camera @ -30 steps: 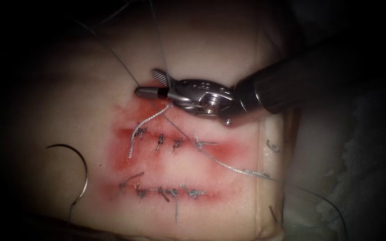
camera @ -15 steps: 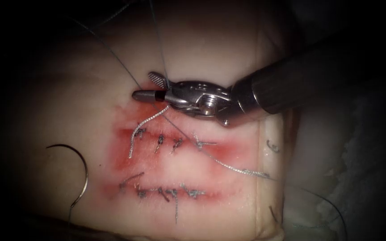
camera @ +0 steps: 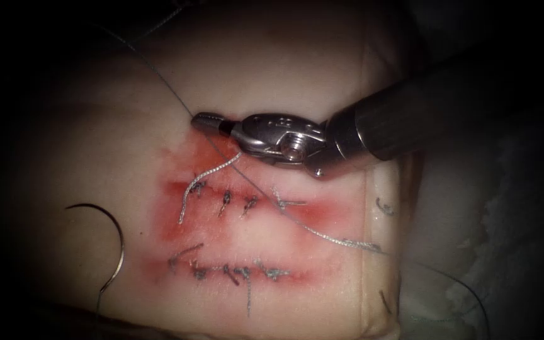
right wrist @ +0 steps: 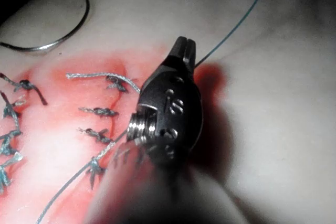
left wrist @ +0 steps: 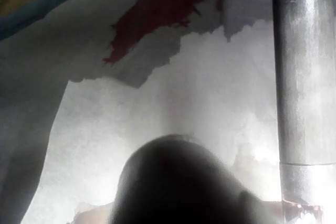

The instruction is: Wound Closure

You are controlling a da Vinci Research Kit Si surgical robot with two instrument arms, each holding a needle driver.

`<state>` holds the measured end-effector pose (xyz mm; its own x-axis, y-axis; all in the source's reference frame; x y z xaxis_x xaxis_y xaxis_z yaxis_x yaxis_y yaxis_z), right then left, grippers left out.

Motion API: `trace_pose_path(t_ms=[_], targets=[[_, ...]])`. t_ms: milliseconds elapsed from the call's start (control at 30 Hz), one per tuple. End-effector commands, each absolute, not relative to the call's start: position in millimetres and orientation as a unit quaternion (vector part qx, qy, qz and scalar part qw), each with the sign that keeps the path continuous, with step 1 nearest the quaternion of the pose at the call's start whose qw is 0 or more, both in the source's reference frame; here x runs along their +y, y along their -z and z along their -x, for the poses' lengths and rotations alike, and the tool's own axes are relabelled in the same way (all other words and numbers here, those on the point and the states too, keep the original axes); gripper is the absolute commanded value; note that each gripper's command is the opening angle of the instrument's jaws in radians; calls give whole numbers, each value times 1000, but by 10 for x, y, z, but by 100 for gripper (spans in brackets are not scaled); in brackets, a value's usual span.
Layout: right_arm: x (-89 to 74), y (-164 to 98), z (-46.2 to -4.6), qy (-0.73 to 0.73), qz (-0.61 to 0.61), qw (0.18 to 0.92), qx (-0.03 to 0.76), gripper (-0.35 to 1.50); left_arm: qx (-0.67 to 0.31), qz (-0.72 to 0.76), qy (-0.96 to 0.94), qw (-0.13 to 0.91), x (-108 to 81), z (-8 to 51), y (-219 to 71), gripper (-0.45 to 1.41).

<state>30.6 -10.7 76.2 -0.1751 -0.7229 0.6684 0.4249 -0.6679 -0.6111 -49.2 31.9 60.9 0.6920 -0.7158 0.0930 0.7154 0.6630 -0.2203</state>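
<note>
No readable text, label, number or sign but the letters "IS".
The right pincer's [camera: 204, 121] metal housing carries small embossed marks, seen in the right wrist view [right wrist: 176, 106] and at the centre of the endoscope frame, and in the right wrist view the letters "IS" can be made out among them.

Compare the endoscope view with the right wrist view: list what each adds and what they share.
Endoscope view adds: the long shaft of the right tool, the tissue's right edge and a loose thread scrap beside it. Right wrist view adds: the jaws seen from behind, pressed shut, with the thread passing behind them. Shared: the right tool shut above the thread, the stitched cut, red fluid, and the needle lying free on the tissue left of the cut, not in it.
</note>
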Motion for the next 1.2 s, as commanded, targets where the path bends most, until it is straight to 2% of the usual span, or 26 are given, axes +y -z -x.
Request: trace_pose_path(t_ms=[33, 67, 100, 133, 200, 233, 367, 633, 767, 967, 1000, 1033, 1133, 1200], targets=[[-107, -763, -314, 752, 519, 381, 145, -32, -1, 122, 394, 911, 329, 498, -609, -45], [-106, -763, -314, 752, 519, 381, 144, -6, -2, 122, 393, 911, 329, 497, -609, -45], [-106, -762, -312, 750, 521, 382, 143, 57, -2, 122, 393, 912, 329, 496, -609, -45], [-106, -761, -310, 749, 524, 379, 142, 93, -3, 123, 392, 912, 328, 494, -609, -45], [-104, -754, -299, 749, 537, 367, 132, 118, 12, 112, 391, 913, 323, 486, -609, -45], [-102, -749, -292, 749, 543, 360, 123, 125, 19, 100, 391, 915, 319, 482, -610, -45], [-87, -715, -248, 741, 552, 370, 100, 133, 53, 31, 371, 927, 294, 460, -622, -45], [-58, -654, -143, 722, 553, 409, 73, 131, 173, -110, 298, 932, 197, 389, -697, -45], [-64, -663, -118, 720, 549, 421, 55, 130, 207, -140, 280, 927, 172, 362, -725, -45], [-75, -692, -112, 723, 552, 413, 47, 131, 218, -138, 307, 916, 187, 341, -759, -45], [-77, -694, -112, 723, 553, 412, 46, 131, 217, -135, 308, 916, 189, 339, -764, 0], [-78, -696, -112, 723, 553, 411, 45, 131, 207, -136, 309, 918, 191, 336, -771, 57], [-80, -697, -114, 723, 553, 411, 44, 133, 137, -159, 301, 930, 192, 332, -780, 113], [-81, -696, -115, 723, 553, 412, 44, 133, 129, -164, 285, 935, 192, 332, -776, 118]])
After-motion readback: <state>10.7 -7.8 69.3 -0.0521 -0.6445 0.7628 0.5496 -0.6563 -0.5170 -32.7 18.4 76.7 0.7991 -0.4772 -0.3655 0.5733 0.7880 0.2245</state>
